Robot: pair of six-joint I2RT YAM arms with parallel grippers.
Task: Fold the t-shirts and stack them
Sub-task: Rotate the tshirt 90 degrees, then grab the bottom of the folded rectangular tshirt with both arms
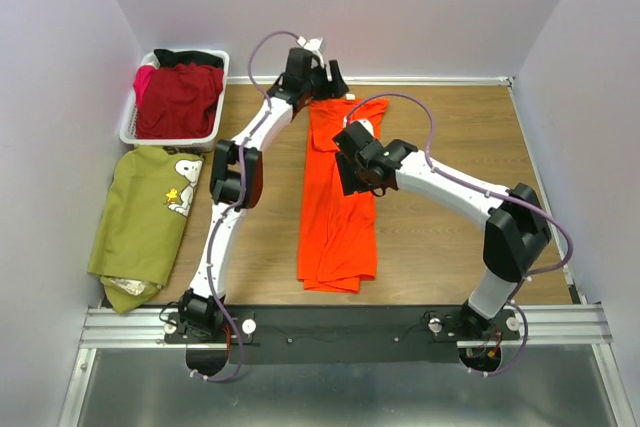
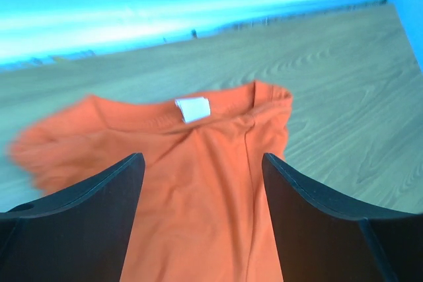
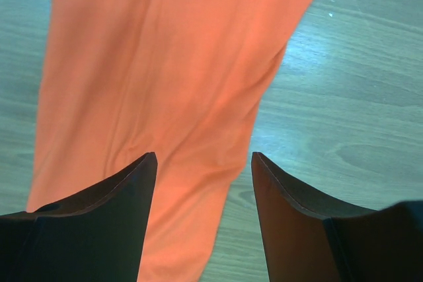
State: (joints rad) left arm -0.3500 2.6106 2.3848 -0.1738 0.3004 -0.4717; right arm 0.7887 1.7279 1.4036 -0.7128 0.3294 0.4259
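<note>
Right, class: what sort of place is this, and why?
Likely a robot lab cell: bare walls box in a wooden table, left arm and right arm bolted to a rail.

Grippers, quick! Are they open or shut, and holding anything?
Left gripper: open, holding nothing, over the orange t-shirt.
Right gripper: open, holding nothing.

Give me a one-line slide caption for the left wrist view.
Open left gripper aimed at the collar of the orange t-shirt, its white neck label showing, on the wooden table.

Bright orange t-shirt [image 1: 335, 217], narrow lengthwise fold, flat
</note>
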